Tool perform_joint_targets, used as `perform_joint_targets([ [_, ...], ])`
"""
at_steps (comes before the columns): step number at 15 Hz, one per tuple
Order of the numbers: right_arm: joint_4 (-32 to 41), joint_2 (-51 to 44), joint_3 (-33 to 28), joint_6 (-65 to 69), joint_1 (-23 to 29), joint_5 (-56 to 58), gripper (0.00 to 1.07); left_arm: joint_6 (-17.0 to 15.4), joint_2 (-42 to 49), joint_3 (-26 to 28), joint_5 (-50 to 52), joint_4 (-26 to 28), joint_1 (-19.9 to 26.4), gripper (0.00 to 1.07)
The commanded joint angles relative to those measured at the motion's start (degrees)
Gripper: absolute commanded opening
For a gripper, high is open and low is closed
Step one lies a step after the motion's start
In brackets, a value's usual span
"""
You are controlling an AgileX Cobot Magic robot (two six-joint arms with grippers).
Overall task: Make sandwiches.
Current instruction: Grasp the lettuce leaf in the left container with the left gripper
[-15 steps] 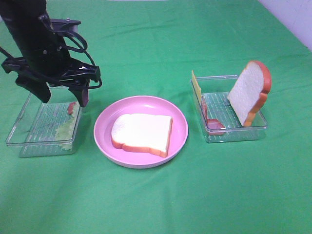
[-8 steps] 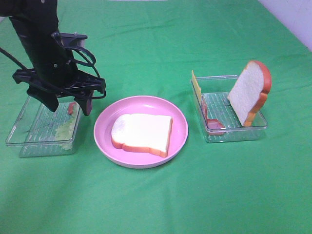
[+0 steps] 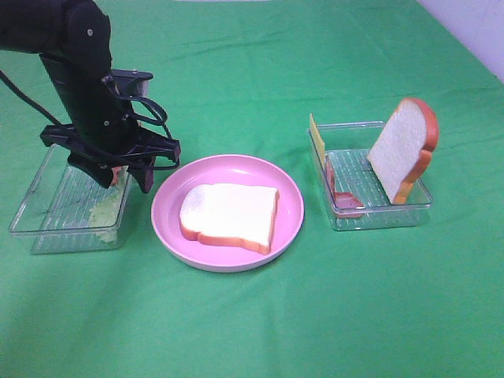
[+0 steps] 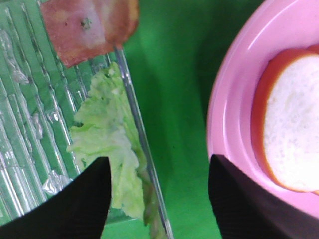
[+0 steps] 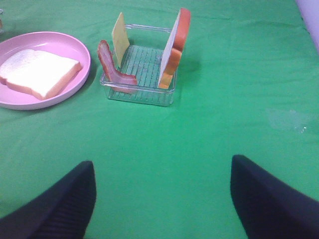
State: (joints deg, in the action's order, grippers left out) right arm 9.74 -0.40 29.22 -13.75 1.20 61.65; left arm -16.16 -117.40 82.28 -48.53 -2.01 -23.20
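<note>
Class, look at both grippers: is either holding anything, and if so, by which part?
Nothing is held. The left gripper is open above the lettuce in its tray; the right gripper is open over bare cloth.

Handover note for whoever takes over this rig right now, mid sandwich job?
Left gripper: jaws open, empty, straddling the left tray wall over the lettuce.
Right gripper: jaws open, empty, back from the right tray.
Done: one bread slice flat on the pink plate.
Left: stack the lettuce and bacon strip from the left tray, then the cheese, second bacon strip and second bread slice from the right tray.
</note>
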Motion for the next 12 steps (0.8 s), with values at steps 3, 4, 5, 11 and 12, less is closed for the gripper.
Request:
perform_joint_targets([
  [3,0.0,-0.7,-0.1,-0.3,-0.1,-0.2,0.71,-0.5,-0.3,0.2,2.0,-1.4,-0.2,0.37],
  [4,0.0,-0.7,-0.1,-0.3,-0.1,-0.2,0.71,-0.5,-0.5,0.2,2.0,-1.5,-0.2,0.29],
  [5,0.0,-0.7,-0.1,-0.3,-0.1,-0.2,0.71,-0.5,-0.5,0.2,2.0,-1.5,-0.2,0.26],
  [11,0.0,-0.7,-0.1,-0.3,-0.1,-0.2,0.71,-0.3,-0.5,0.2,2.8,-1.6,-0.2,0.0],
  [12,0.0,-0.7,-0.1,-0.3,-0.1,-0.2,0.71,-0.3,-0.5,0.2,2.5,-1.6,-0.2,0.0],
])
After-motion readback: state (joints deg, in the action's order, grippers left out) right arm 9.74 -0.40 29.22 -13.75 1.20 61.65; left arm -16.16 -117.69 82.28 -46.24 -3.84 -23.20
